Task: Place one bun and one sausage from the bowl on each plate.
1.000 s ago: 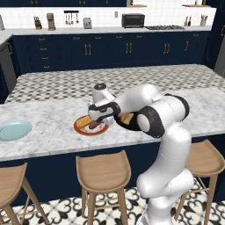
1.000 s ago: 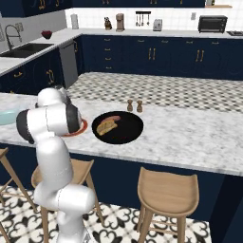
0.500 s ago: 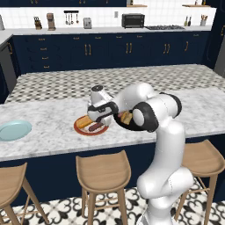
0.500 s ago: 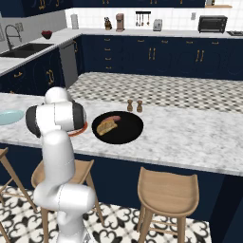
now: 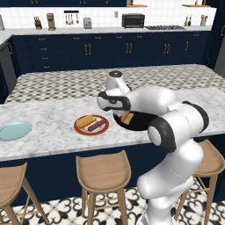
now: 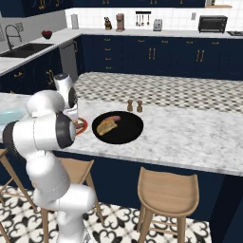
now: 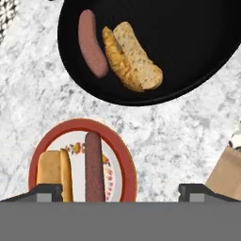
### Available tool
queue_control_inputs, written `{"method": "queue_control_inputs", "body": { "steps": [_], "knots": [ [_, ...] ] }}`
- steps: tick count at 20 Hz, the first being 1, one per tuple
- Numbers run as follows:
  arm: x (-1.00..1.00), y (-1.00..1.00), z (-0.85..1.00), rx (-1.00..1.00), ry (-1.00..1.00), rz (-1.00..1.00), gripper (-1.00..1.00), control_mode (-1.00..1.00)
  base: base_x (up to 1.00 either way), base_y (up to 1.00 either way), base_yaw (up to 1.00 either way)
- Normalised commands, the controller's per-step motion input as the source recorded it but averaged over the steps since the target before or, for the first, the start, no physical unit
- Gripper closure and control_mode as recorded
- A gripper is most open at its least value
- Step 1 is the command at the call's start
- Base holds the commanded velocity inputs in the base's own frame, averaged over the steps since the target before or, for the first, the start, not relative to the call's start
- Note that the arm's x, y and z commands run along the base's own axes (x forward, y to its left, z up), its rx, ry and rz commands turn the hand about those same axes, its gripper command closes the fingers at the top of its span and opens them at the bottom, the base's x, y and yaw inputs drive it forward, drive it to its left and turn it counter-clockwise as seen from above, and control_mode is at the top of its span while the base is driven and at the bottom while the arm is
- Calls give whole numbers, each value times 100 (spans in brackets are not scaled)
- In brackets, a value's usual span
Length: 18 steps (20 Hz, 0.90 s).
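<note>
The black bowl (image 7: 188, 42) holds one sausage (image 7: 92, 43) and one split bun (image 7: 132, 57); it also lies at the counter's middle (image 5: 141, 121) (image 6: 124, 135). The red-rimmed plate (image 7: 123, 162) (image 5: 78, 128) carries a bun (image 7: 51, 172) and a sausage (image 7: 93, 164) side by side. Far to the left sits the light blue plate (image 5: 14, 130) (image 6: 6, 116) with nothing on it. My gripper (image 7: 124, 193) (image 5: 109, 110) hangs open above the strip of counter between the red-rimmed plate and the bowl, fingertips (image 7: 47, 192) wide apart and holding nothing.
Salt and pepper shakers (image 6: 134, 105) stand just behind the bowl. Wooden stools (image 5: 103, 169) (image 6: 167, 182) line the near side of the island. The marble counter (image 5: 48, 112) runs wide to left and right.
My hand has lifted off the red-rimmed plate and drawn back toward the bowl side. The bun and sausage stay lying on that plate.
</note>
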Motion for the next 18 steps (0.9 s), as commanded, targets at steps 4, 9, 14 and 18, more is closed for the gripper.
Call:
{"method": "queue_control_inputs", "body": {
  "steps": [4,9,14,18],
  "knots": [
    [-3,-100,43,2,2,0,-100,-100,0,0,0],
    [2,-96,0,0,-1,17,-100,-100,0,0,0],
    [11,-53,-29,0,-4,39,-100,-100,0,0,0],
    [24,-5,-53,0,0,42,-100,-100,0,0,0]
  ]
}}
